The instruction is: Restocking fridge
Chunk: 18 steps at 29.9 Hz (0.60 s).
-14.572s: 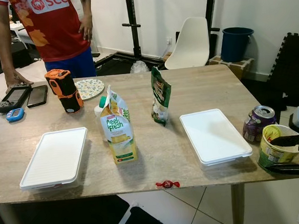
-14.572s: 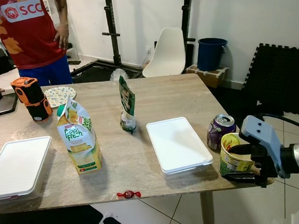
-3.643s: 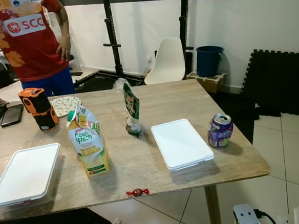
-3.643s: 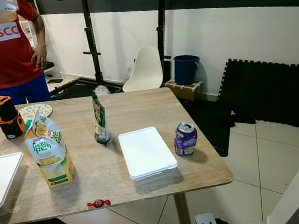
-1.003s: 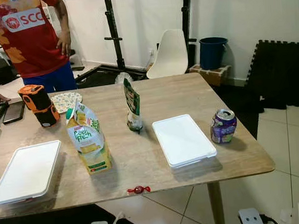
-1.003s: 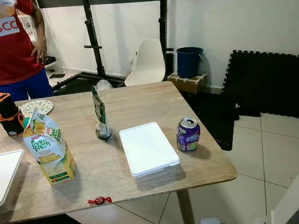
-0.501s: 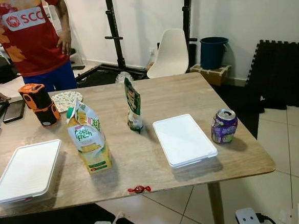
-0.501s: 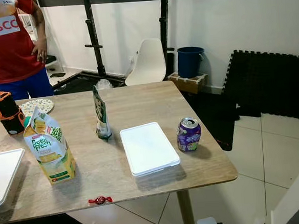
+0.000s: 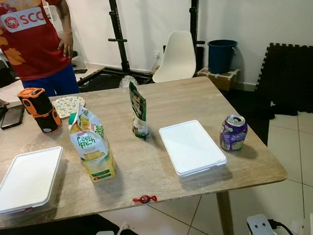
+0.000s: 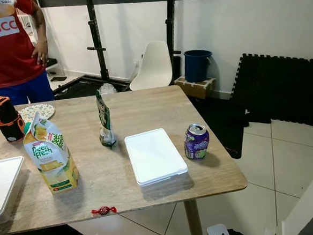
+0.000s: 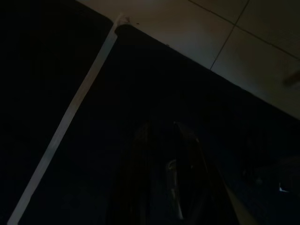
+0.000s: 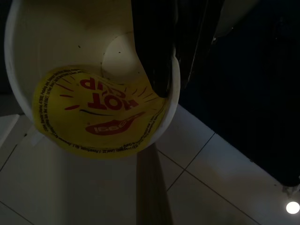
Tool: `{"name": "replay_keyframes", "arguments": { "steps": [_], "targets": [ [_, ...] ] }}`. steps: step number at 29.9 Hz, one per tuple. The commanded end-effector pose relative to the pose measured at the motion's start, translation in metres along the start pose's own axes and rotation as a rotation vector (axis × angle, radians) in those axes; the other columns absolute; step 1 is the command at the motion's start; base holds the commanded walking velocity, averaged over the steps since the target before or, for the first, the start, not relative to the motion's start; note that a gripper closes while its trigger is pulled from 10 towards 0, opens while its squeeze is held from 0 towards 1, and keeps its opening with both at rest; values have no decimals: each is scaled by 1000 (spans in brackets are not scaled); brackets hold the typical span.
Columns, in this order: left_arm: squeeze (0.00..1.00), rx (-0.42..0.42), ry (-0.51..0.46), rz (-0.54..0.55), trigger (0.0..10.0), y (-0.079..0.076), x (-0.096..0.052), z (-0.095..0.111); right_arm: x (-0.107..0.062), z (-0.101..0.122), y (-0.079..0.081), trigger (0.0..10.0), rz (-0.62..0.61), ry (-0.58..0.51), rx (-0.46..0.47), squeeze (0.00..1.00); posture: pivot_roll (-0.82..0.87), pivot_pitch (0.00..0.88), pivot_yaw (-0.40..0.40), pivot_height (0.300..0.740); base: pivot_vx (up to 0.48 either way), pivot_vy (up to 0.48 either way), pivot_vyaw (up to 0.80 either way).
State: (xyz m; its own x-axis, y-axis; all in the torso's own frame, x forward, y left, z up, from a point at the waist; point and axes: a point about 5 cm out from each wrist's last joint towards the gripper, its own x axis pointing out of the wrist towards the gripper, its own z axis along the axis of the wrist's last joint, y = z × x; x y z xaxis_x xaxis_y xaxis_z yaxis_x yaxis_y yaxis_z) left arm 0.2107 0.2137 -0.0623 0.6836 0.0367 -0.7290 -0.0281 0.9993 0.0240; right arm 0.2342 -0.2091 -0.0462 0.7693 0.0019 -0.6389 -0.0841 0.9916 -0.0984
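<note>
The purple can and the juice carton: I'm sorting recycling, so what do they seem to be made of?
The purple can looks like thin metal, probably aluminium: its top rim is bare and silvery, its printed wall glossy. The juice carton looks like coated paperboard: folded gable top, sharp creased edges, a slight sheen, and a small green cap that is likely plastic.

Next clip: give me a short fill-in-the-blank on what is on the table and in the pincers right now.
1. The right pincer grips the rim of a ____ cup.
2. The purple can stands to the ____ of the white lidded container.
3. The red-wrapped candy lies near the table's ____ edge.

Missing words: yellow; right; front
</note>
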Motion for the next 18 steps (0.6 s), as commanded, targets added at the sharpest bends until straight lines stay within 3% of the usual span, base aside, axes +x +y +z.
{"name": "replay_keyframes", "arguments": {
  "steps": [1, 8, 18],
  "targets": [
    [0, 25, 33, 0, 10000, 5, -2, -8, -2, -6, -4, 10000, -18, 16, 37, 0, -41, 79, 36, 740, 0, 0, 0],
    [0, 29, 30, 25, 10000, 11, -2, -3, -2, -6, -3, 10000, -5, 22, 20, 0, -31, 70, 30, 740, 0, 0, 0],
    [0, 59, 27, -10, 10000, 4, -1, -2, -4, -9, -6, 10000, -13, 21, 30, 0, -40, 55, 40, 740, 0, 0, 0]
  ]
}}
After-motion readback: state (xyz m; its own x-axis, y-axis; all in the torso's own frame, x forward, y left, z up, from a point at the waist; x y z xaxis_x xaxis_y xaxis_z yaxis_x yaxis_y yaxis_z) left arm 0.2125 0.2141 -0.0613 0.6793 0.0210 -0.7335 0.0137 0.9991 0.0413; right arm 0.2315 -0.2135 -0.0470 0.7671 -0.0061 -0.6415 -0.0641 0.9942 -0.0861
